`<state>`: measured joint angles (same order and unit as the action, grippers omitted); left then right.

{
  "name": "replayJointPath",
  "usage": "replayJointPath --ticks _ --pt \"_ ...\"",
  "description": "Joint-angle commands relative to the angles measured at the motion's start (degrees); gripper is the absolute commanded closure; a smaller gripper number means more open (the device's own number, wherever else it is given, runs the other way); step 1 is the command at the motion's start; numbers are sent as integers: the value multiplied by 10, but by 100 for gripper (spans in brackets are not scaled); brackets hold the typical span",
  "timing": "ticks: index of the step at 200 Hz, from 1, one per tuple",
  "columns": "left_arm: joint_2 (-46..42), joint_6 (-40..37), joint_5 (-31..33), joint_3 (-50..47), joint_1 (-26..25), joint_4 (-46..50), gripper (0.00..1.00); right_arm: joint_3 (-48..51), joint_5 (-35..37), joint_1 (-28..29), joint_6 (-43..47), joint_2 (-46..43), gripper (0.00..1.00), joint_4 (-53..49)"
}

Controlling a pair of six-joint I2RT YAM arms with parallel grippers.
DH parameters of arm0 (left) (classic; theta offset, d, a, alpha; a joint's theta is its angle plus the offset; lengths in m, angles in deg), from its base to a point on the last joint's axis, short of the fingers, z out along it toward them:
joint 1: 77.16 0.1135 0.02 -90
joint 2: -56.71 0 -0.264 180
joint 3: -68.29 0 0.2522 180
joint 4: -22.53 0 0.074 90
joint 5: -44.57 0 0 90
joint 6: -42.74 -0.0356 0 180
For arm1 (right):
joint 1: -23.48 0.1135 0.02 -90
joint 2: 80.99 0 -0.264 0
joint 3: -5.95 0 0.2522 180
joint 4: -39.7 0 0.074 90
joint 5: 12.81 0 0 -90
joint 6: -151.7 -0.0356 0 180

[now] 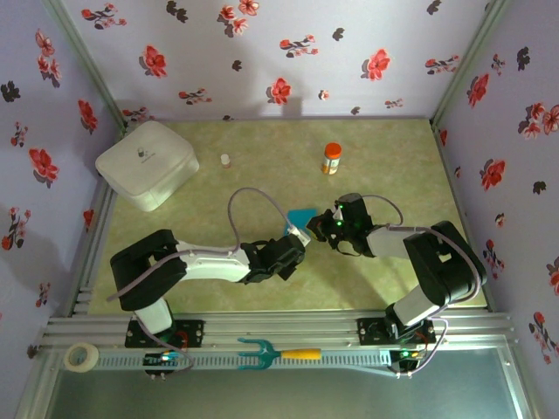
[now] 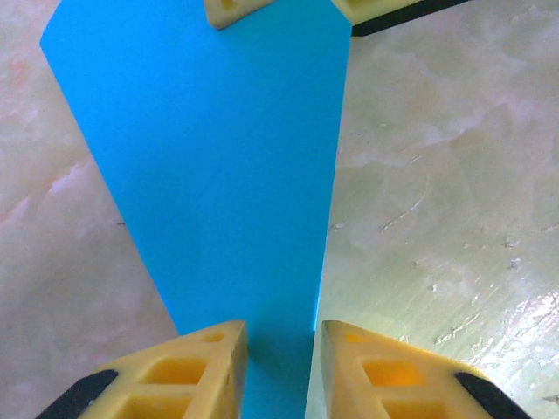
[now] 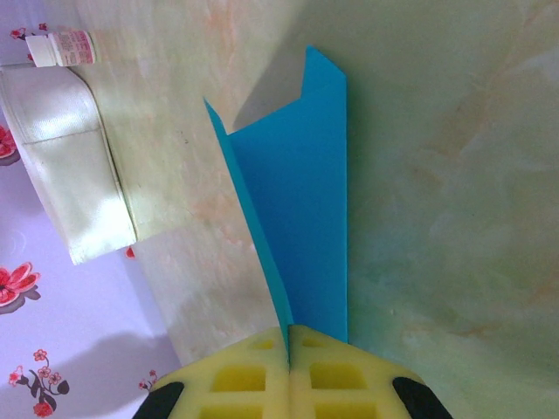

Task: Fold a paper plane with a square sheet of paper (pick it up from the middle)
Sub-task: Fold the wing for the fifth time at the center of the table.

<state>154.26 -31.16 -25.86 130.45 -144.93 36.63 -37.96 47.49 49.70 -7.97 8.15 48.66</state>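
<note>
Far off to the left of the left jaws sits a white box [image 1: 147, 163]; a tiny bottle [image 1: 225, 161] stands between that box and the jaws, well apart from both. The left gripper [image 1: 295, 237] points to the right; its two yellow fingers [image 2: 196, 371] have a gap between them, and the narrow end of the blue paper [image 2: 218, 157] sits in that gap. The paper's right edge is just at the right finger; I cannot tell if these jaws are squeezing the paper or only standing around it.

The paper is folded and long; from the left jaws its long way runs straight out ahead, and it gets wider as it goes; at its far, wide end are the yellow tips of the other gripper. Seen from above, the paper is between the two grippers and sticks out a little toward the back wall.

The right gripper [image 1: 330, 223] comes at it from the right; its jaws are squeezed tight together, with the paper's near end pinched in the crack between them. From these jaws the paper's long way points straight ahead; it is folded along that long way, and its far end has a step shape. An orange bottle [image 1: 331, 159] stands well past the right jaws, toward the back wall.
</note>
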Motion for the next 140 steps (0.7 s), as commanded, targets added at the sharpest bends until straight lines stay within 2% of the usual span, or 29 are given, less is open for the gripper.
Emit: replayJointPath --ticks 1,75,112,140 --pt "8 -1 18 15 -4 12 74 4 9 3 -6 -3 95 8" --pt "5 -3 24 12 -4 11 84 2 7 3 -3 -8 90 7" --pt "0 -3 18 5 -3 0 91 -9 21 2 31 -37 69 -54" --pt "-13 12 -2 -13 6 -28 91 -20 58 -5 78 -92 61 -149"
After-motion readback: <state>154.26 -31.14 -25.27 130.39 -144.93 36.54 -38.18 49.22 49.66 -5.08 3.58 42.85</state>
